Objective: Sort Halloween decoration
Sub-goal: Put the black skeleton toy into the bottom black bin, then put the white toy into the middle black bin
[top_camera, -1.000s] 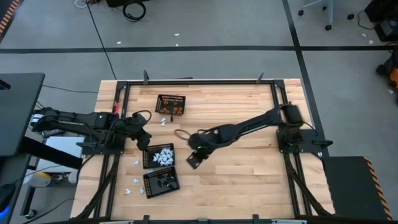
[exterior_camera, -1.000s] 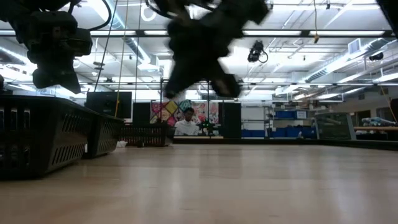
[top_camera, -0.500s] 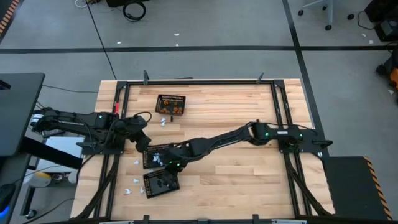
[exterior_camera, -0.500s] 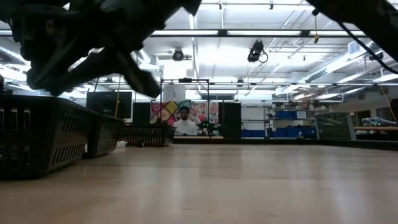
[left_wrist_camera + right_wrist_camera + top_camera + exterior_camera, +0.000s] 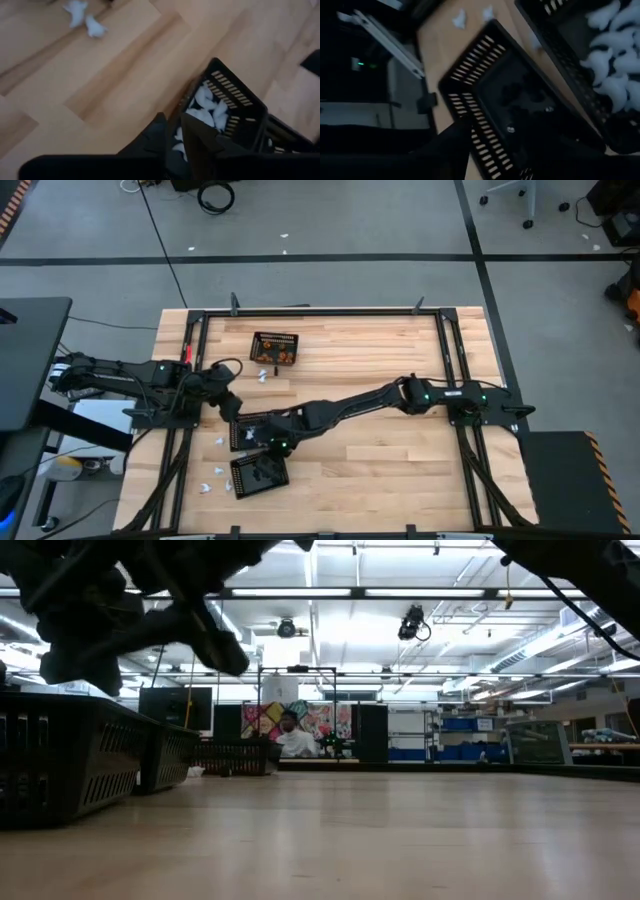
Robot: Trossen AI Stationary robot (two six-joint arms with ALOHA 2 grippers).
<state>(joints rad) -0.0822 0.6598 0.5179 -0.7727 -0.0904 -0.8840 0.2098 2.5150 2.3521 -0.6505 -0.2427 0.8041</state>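
Presently the right gripper [image 5: 268, 450], fingers spread, is being held above the black pieces [image 5: 520, 105] in their basket [image 5: 258, 473], the left gripper [image 5: 232, 406], fingers barely parted, beside the binned white pieces [image 5: 207, 107], so drift is risking misdrops.

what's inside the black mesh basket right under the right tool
In the black rectangular mesh basket, dark toy pieces lie on the floor; their shapes and number cannot be made out. The right tool covers part of it from above.
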